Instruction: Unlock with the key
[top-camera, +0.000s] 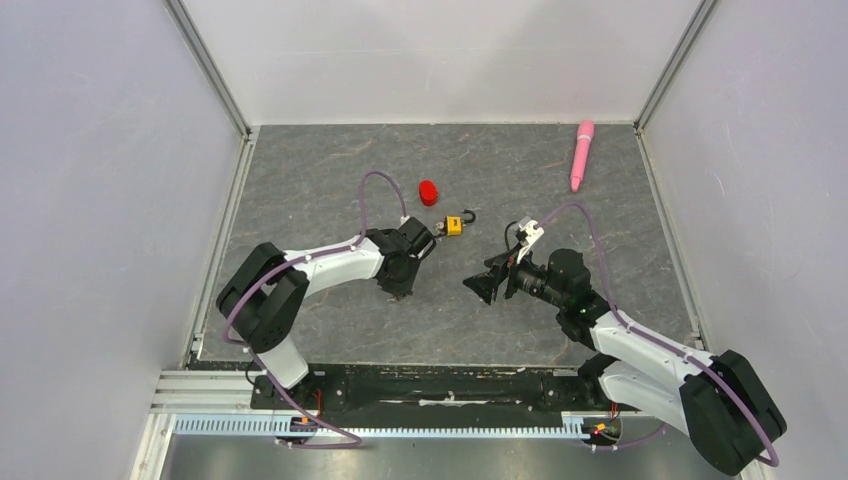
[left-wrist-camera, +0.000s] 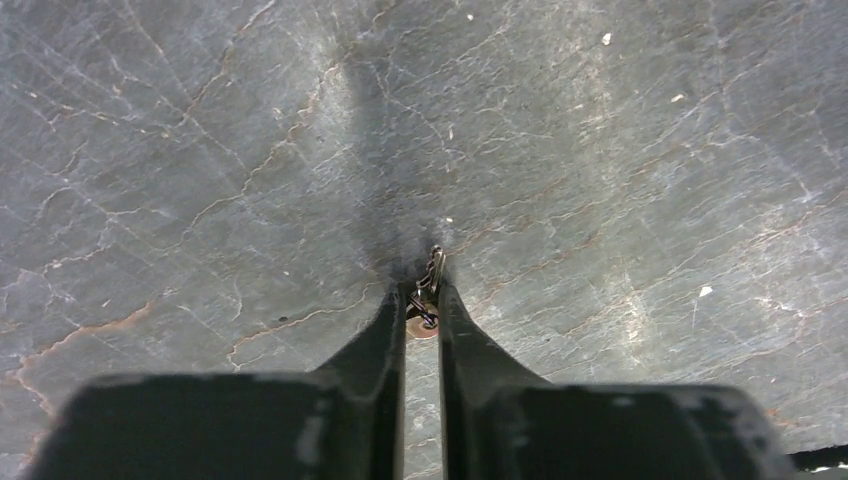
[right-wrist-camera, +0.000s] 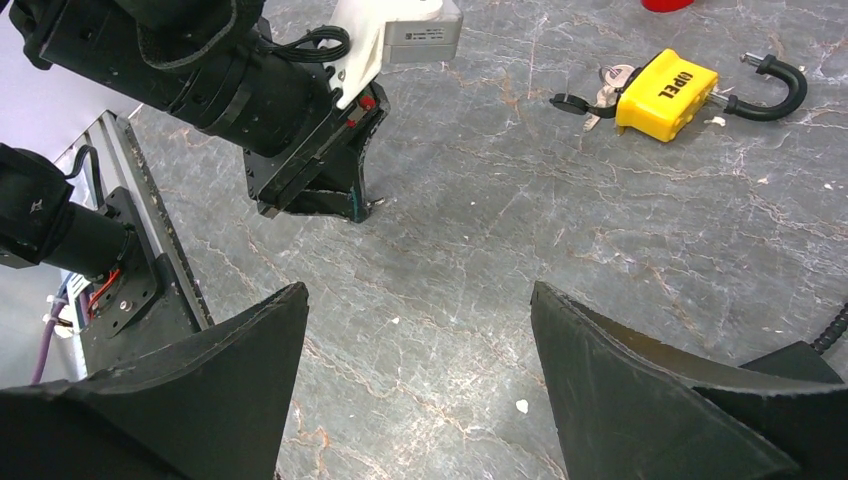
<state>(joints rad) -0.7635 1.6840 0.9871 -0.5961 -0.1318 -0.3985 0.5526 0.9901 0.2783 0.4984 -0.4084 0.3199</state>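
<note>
My left gripper (left-wrist-camera: 423, 295) is shut, tips down at the grey table. It pinches a tiny thin silvery metal piece with a brassy round end, which I take for the key (left-wrist-camera: 432, 268). In the top view this gripper (top-camera: 400, 291) stands left of and nearer than the yellow padlock (top-camera: 454, 226). The padlock (right-wrist-camera: 665, 92) lies flat, its black shackle (right-wrist-camera: 778, 88) swung open. A silvery metal bit (right-wrist-camera: 608, 82) and a black tab stick out of its bottom end. My right gripper (top-camera: 485, 285) is open and empty, its fingers (right-wrist-camera: 250, 350) wide apart above bare table, right of the left gripper (right-wrist-camera: 355, 205).
A red cap (top-camera: 428, 192) sits just beyond the padlock. A pink pen-like stick (top-camera: 581, 155) lies at the far right. White walls close in the table on three sides. A metal rail (top-camera: 400, 425) runs along the near edge.
</note>
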